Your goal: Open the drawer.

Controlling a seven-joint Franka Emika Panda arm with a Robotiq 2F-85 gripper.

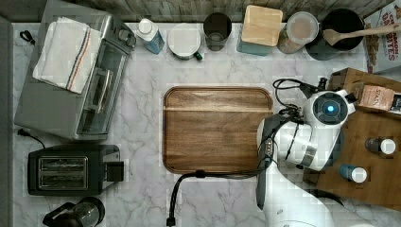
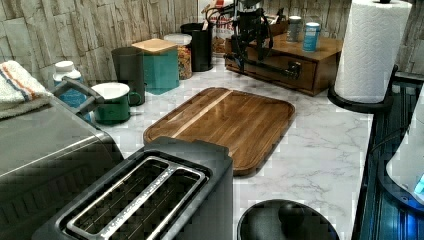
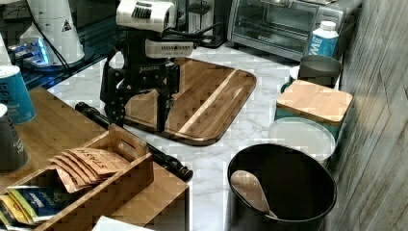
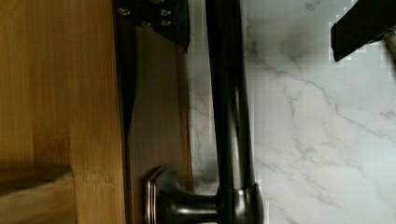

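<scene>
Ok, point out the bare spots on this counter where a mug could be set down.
The wooden board is bare. Open marble lies between the board and the toaster oven, and in front of the board beside the black toaster. The back row, from the bottle to the black pot, is crowded, as is the drawer top.

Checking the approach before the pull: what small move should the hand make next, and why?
Probably lower a little so the fingers straddle the bar. In the right view the hand hangs open just above the black handle of the drawer, which looks closed or barely open; nothing is gripped yet.
</scene>
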